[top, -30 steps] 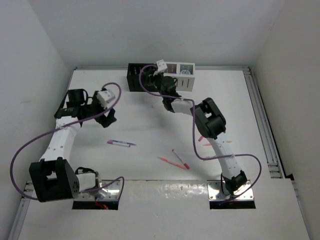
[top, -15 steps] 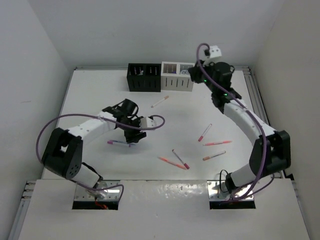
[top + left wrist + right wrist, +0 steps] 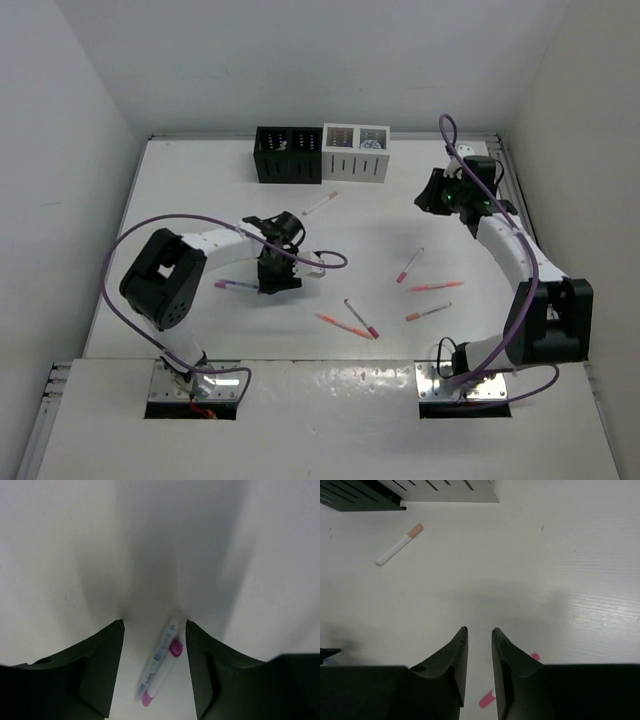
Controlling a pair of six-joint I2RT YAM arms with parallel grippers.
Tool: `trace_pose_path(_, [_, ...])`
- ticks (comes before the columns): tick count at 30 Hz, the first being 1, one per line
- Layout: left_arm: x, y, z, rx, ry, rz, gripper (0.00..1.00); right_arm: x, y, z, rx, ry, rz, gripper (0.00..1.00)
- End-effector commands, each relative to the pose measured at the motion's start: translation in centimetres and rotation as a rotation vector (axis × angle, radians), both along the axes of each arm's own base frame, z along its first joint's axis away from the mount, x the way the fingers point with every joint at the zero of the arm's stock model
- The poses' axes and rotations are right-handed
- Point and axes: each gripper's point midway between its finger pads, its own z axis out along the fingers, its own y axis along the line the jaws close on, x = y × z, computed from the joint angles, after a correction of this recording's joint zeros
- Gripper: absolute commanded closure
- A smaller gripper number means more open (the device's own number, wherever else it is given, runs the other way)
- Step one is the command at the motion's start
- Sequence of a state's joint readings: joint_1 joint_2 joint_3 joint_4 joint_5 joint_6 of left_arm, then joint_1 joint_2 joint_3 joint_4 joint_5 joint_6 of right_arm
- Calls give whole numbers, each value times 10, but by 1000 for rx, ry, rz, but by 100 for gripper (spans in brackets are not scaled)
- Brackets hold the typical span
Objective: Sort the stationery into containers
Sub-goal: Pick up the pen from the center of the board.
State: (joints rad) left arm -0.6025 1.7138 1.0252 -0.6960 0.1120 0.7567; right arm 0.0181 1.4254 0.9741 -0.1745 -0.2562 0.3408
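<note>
My left gripper [image 3: 272, 280] is open and low over the table, its jaws on either side of a pair of pens [image 3: 159, 662]: a clear blue-printed one and a white marker with magenta ends. In the top view they show as a purple-ended pen [image 3: 238, 286]. My right gripper [image 3: 432, 197] hangs above the right part of the table with its jaws a little apart and nothing between them [image 3: 479, 630]. The black box [image 3: 289, 154] and the white box [image 3: 355, 153] stand side by side at the back edge.
A white pen with an orange cap [image 3: 320, 204] lies in front of the boxes and shows in the right wrist view [image 3: 400, 544]. A pink-tipped pen [image 3: 409, 265], two orange pens [image 3: 436, 287] [image 3: 427, 311] and a crossed orange and pink pair [image 3: 350, 320] lie in the middle and right.
My left gripper has come down over the purple-ended pens with its jaws around them. My right arm has swung away from the white box, to the right and towards me.
</note>
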Motion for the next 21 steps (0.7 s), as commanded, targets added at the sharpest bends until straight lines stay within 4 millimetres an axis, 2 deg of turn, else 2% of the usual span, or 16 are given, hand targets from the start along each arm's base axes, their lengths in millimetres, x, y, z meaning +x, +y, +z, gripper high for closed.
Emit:
trace_pose_path(1, [7, 8, 1, 71, -24, 15, 42, -2, 4, 22, 43, -44, 22, 75])
trace_pose_path(3, [8, 10, -5, 100, -23, 20, 43, -3, 4, 22, 46, -42, 24, 75])
trace_pose_path(4, [8, 11, -7, 110, -19, 17, 43, -2, -7, 22, 50, -42, -6, 76])
trace_pose_path(7, [9, 16, -15, 152, -20, 5, 46, -5, -13, 21, 57, -42, -17, 76])
trace_pose_path(14, [13, 16, -24, 196, -35, -42, 66, -9, -17, 20, 73, -43, -27, 78])
trace_pose_path(16, [15, 15, -26, 206, -41, -49, 68, -10, -18, 18, 72, -41, -28, 78])
trace_pose_path(21, [30, 5, -30, 225, -77, -84, 80, -11, -18, 18, 77, -41, -33, 79])
